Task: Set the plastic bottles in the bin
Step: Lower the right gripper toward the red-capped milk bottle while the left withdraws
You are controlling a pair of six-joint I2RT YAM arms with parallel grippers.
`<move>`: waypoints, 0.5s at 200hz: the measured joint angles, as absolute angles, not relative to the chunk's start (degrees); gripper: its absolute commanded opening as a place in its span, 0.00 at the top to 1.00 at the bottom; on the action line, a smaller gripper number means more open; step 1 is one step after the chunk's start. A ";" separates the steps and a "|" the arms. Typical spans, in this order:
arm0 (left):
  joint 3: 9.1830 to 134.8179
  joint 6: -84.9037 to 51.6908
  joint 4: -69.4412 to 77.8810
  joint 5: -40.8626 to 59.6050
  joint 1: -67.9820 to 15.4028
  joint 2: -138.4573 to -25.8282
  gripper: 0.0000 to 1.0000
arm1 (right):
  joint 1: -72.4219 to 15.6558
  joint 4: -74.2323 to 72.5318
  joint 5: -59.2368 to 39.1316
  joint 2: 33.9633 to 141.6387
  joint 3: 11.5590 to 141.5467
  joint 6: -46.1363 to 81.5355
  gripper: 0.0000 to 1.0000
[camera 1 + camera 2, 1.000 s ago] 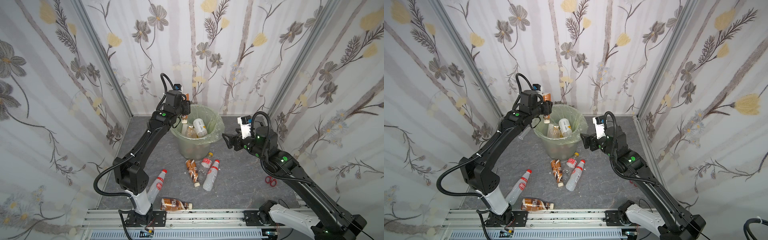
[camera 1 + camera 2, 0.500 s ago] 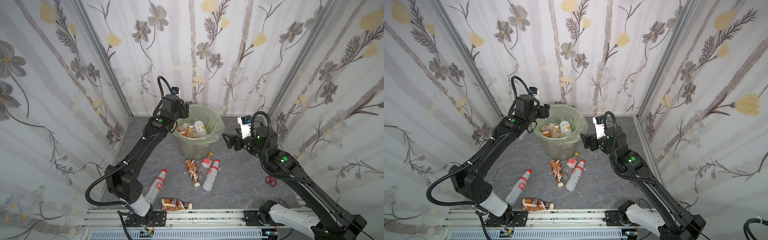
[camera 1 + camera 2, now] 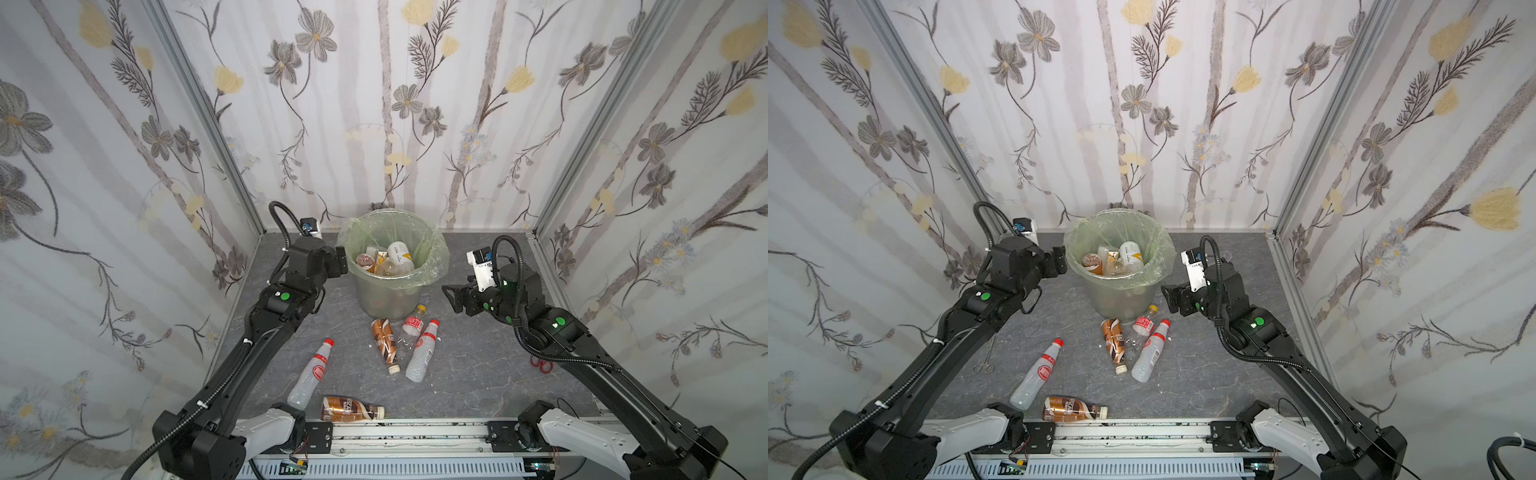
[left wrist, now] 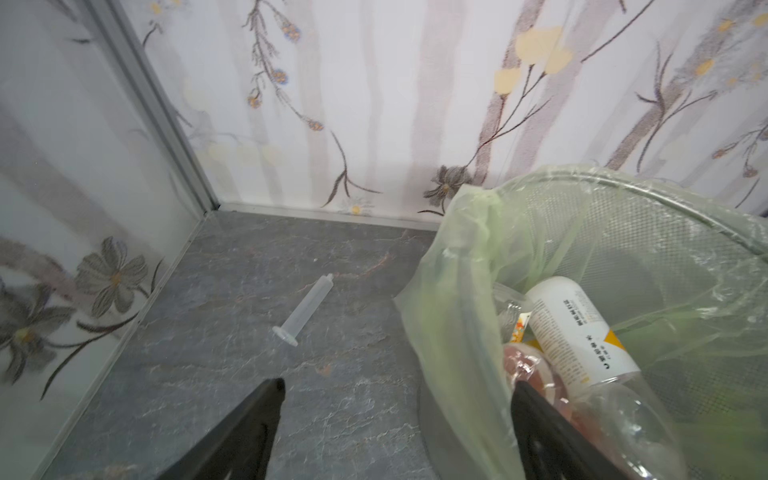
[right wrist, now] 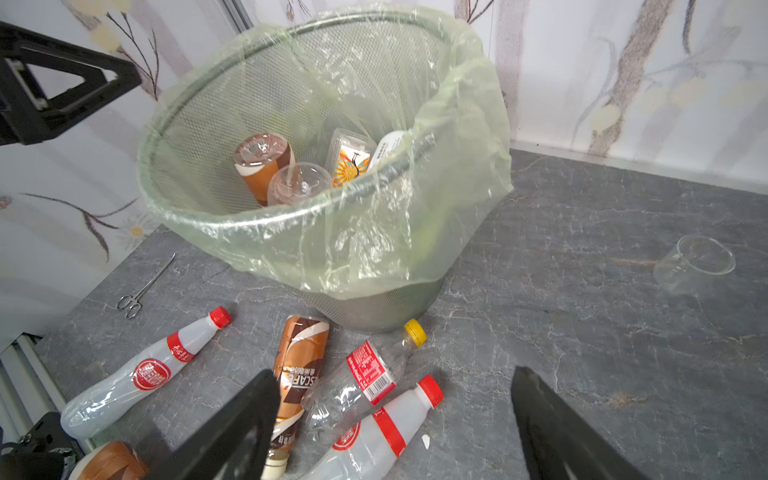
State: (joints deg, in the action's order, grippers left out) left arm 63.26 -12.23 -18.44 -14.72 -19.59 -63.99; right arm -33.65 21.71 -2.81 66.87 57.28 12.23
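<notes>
In both top views the bin (image 3: pixel 386 291) stood at the back of the counter (image 3: pixel 478 374), with several plastic bottles (image 3: pixel 399 257) heaped inside it. Five loose bottles (image 3: pixel 420 353) lay on the counter in front of it. The left claw (image 3: pixel 341 260) hung just beside the bin's rim. The right claw (image 3: pixel 451 296) was near the bin's other side, apart from it.

In the left wrist view the left claw (image 4: pixel 397 385) was spread wide and held nothing. One finger was over bare counter and the other was over the bin's green liner. A clear syringe (image 4: pixel 305 309) lay on the counter beyond.

In the right wrist view the right claw (image 5: pixel 393 374) also gaped wide and empty above the loose bottles. The bin stood beyond them, with a coffee bottle (image 5: pixel 262 166) upended inside. A clear cup (image 5: pixel 694 264) stood upright, well apart from the bin. Steel forceps (image 5: pixel 145 286) lay on the counter.
</notes>
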 measured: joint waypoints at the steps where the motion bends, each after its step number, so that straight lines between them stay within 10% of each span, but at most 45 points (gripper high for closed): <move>1: 63.05 -12.32 -18.46 -14.72 -19.46 -63.79 0.12 | -33.69 21.80 -2.81 66.83 57.10 12.34 0.12; 100: 52.10 -20.88 -19.57 -0.71 -4.40 -66.17 0.12 | -41.80 23.70 3.90 68.25 45.23 29.41 0.11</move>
